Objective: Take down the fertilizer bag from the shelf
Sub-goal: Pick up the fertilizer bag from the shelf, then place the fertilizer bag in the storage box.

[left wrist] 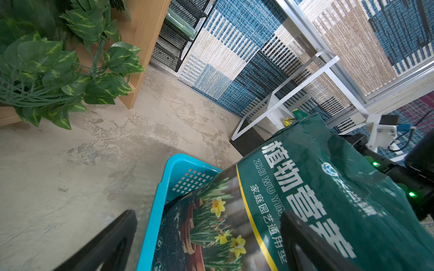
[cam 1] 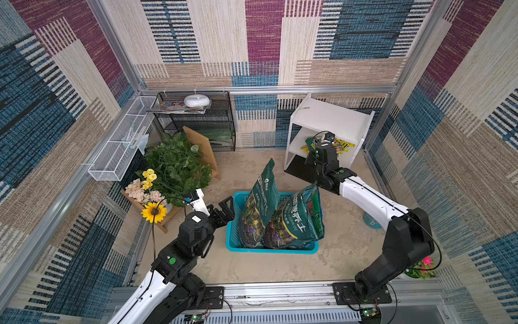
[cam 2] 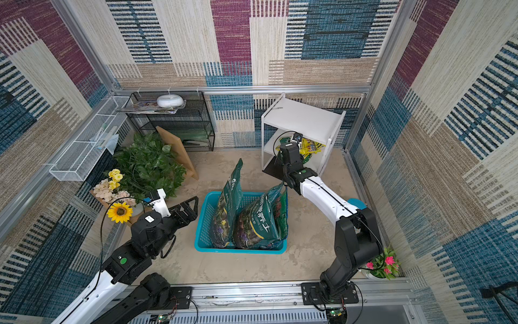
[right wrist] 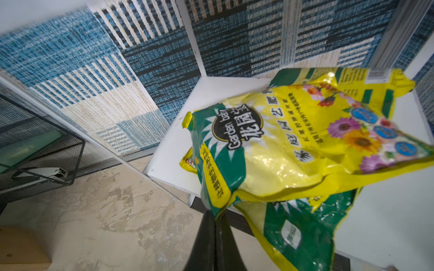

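Pinching fertilizer bag (right wrist: 293, 145) corner, right hand (right wrist: 215, 217)

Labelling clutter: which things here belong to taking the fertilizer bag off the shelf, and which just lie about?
Job: fertilizer bag, white shelf, right hand shut on the bag's corner.
Lying about: blue basket, soil bags, black mesh rack, leafy plant.

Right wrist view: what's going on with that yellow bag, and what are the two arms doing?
The right gripper is shut on a corner of the yellow-and-green fertilizer bag, which lies on the white shelf's middle board atop a second similar bag. It has not come off the shelf yet. The left gripper is open beside the blue basket, which holds two green soil bags, and grips nothing.
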`<state>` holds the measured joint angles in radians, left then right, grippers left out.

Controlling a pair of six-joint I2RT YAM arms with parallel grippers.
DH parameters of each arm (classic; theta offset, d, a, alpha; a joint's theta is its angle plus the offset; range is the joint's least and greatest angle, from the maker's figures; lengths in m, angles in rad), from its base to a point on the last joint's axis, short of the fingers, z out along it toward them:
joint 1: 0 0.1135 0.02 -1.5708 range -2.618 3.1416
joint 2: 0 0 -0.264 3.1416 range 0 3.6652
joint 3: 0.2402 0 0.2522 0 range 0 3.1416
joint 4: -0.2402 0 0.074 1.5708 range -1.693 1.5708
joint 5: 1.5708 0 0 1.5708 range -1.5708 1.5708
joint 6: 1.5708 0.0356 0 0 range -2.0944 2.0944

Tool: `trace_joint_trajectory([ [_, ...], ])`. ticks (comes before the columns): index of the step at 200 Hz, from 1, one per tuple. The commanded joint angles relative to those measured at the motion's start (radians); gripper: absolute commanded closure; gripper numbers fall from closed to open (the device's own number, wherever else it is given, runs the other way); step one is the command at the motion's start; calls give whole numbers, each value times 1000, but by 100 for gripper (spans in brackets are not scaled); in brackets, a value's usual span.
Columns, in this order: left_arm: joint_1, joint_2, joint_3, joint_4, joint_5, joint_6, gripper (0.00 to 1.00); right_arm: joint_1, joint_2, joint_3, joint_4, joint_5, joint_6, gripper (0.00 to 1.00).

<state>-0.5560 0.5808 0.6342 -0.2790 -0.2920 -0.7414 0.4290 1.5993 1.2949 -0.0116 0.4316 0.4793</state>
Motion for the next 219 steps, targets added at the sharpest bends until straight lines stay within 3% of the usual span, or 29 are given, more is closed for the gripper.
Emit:
trace_joint_trajectory([
  [1,1,1,0,17,-7,6,1,5,-57,-10,35,-22,-10,100],
  [91,1,-11,1,11,-19,10,1,87,-238,0,12,-179,15,100],
  [181,1,-30,2,3,-20,10,1,264,-282,241,-132,-83,-74,100],
  [219,1,-37,1,-1,-28,10,1,411,-282,302,-136,-22,-113,100],
])
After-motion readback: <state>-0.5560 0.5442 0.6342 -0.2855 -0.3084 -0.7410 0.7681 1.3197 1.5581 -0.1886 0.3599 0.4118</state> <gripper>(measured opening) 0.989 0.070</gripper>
